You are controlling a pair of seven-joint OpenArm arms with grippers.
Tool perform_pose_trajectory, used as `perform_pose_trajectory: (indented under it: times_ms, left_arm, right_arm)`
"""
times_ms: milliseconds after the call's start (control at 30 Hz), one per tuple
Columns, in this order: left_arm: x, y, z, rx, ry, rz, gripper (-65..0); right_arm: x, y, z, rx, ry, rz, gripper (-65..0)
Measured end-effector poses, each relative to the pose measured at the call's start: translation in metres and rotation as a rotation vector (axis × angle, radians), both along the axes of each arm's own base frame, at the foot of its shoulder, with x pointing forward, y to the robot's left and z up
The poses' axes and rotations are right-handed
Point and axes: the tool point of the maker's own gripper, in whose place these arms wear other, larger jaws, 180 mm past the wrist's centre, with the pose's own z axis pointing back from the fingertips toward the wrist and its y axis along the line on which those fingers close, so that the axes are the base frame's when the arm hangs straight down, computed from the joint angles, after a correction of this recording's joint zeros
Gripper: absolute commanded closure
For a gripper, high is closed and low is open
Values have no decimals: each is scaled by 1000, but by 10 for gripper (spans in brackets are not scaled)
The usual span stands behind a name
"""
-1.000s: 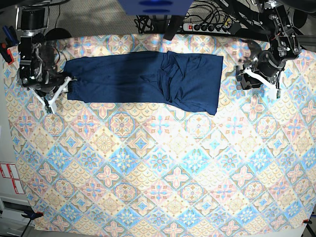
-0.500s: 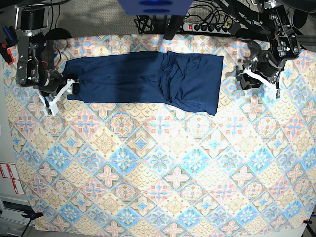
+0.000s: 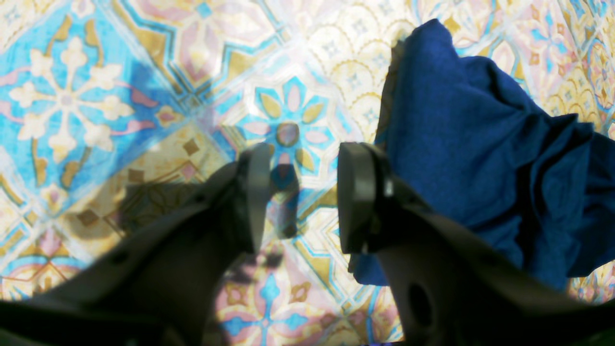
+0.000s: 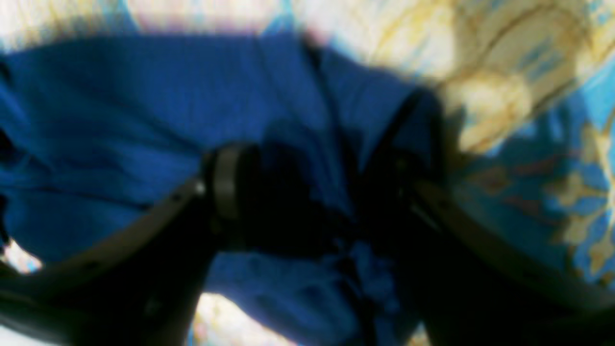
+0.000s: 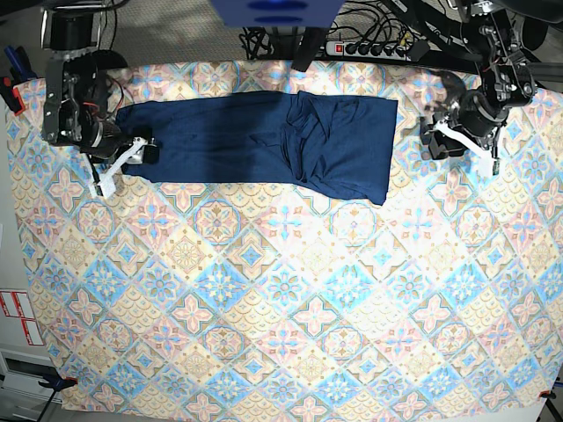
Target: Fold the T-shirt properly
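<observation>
The navy T-shirt (image 5: 264,141) lies as a long folded band across the far part of the tablecloth (image 5: 281,290). My right gripper (image 5: 130,158) sits at the shirt's left end in the base view. In the blurred right wrist view this gripper (image 4: 314,187) is open wide, with bunched T-shirt (image 4: 120,120) fabric lying between its fingers. My left gripper (image 5: 462,145) hangs just off the shirt's right end. In its wrist view this left gripper (image 3: 300,197) stands open over bare tablecloth (image 3: 96,96), and the T-shirt (image 3: 480,158) edge lies right beside one finger (image 3: 355,197).
A power strip (image 5: 369,46) and cables lie behind the table's far edge. The patterned cloth runs to the near edge below the shirt. Labels (image 5: 18,316) are stuck at the far left, off the cloth.
In the base view my right gripper has slid rightward from beside the shirt onto its left end, and its jaws have widened. The left arm has not moved.
</observation>
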Motion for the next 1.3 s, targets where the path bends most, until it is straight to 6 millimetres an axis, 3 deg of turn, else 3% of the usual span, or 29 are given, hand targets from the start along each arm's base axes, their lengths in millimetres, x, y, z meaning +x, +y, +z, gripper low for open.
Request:
perform_pose_trajectory:
  times_ms: [333,467,600,900,1033,1167,1300]
  left_arm:
    - [5,0,3,0,-12,0,-222]
    - [5,0,3,1,-13,0,-222]
    - [5,0,3,1,-11,0,-222]
    - [14,-10,5,-12,-28,-24,-222]
    - [13,-9,4,-8,-21,-25,-222]
    - [14,-8,6,-7,-30,-23,-222]
    - [13,-7,5,-6,-24,-19,-222]
  right_arm:
    - [2,17,-3,10,12,16,-329]
    - [-6,38,-2,39,36,69,-326]
    - [-10,52,0,117,59,61,-277]
    - [-13,49,-7,144,101,37,-138]
    - [6,67,-2,171,94,50,-56]
    - [26,87,8,209,65,84,-44]
    - [60,64,28,190,-18,18,-43]
